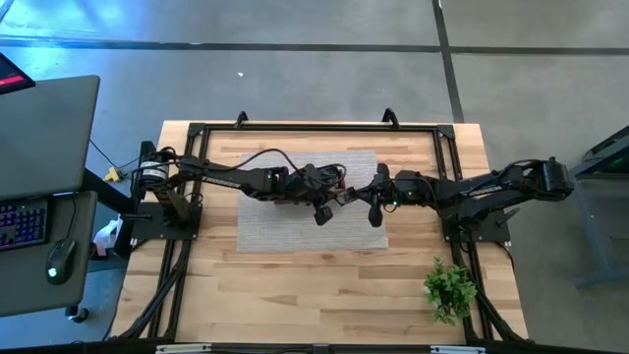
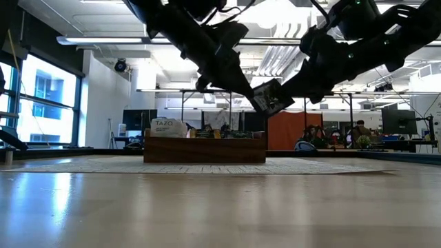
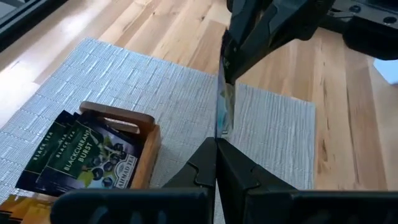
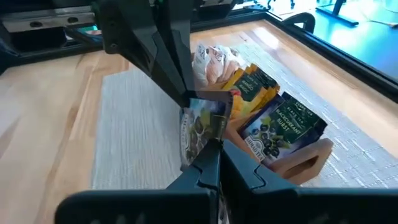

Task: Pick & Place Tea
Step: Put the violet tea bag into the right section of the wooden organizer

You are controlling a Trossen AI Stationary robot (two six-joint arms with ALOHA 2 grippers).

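Observation:
One dark tea sachet [image 4: 200,127] with a fruit picture hangs in the air between both grippers, over the grey woven mat [image 1: 295,231] and beside the wooden tray [image 2: 204,149]. My left gripper [image 3: 216,146] and my right gripper [image 4: 214,149] are both shut on it, from opposite sides. In the high view they meet near the mat's middle, left gripper [image 1: 339,197] and right gripper [image 1: 362,194]. The tray [image 4: 298,163] holds several more tea sachets standing upright: dark ones [image 3: 93,158], yellow ones [image 4: 249,84] and white-and-orange ones [image 4: 211,59]. My left gripper pinches one edge of the sachet [image 3: 219,132] between its two fingers, slanting down from the table's left side. The sachet shows edge-on here, lifted clear of the mat. My right gripper pinches the opposite edge of the same sachet [image 4: 204,147] between its two fingers, slanting down from the table's right side. The sachet stands on edge in the air, clear of mat and tray.
A small green plant [image 1: 449,288] stands near the table's front right corner. A black frame [image 1: 314,126] runs around the table top. Bare wood [image 1: 314,295] lies in front of the mat. A desk with keyboard and mouse [image 1: 39,216] stands left of the table.

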